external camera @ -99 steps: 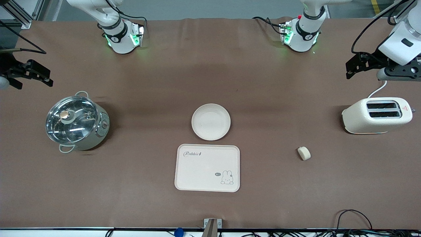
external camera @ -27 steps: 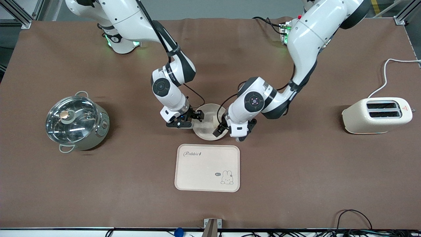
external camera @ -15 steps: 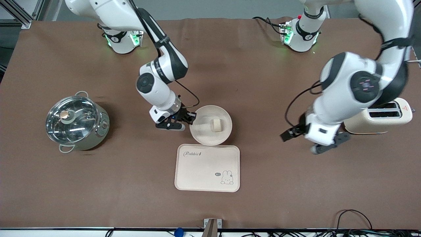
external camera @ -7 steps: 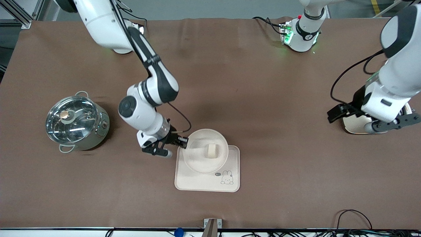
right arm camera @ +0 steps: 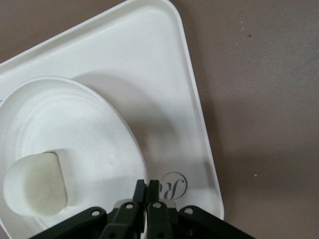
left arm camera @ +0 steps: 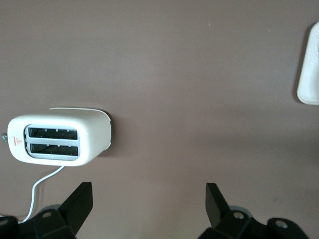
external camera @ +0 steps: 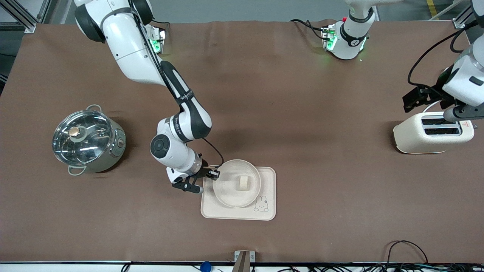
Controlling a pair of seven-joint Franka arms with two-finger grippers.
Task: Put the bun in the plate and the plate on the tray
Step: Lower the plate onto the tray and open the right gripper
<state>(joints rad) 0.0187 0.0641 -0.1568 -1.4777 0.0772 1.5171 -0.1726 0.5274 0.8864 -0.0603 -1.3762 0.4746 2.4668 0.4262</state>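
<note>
Two fingers of right gripper [external camera: 214, 174] pinched on plate [external camera: 227, 192] rim at its 9 o'clock edge. Plate over tray [external camera: 264, 211], tilted in right wrist view; landed or not, unclear. Bun [external camera: 243, 183] in plate, near centre. Plate likely light, stiff, smooth: thin rim only grip point. Bun likely soft, loose, may slide. Plate round, no long axis; tray long axis runs between arms' ends of desk [external camera: 340, 196]. Left gripper [external camera: 418, 99] spread wide, waiting above toaster [external camera: 416, 139].

High front camera facing the robots; downward wrist cameras, right one close over tray [right arm camera: 164, 89].
</note>
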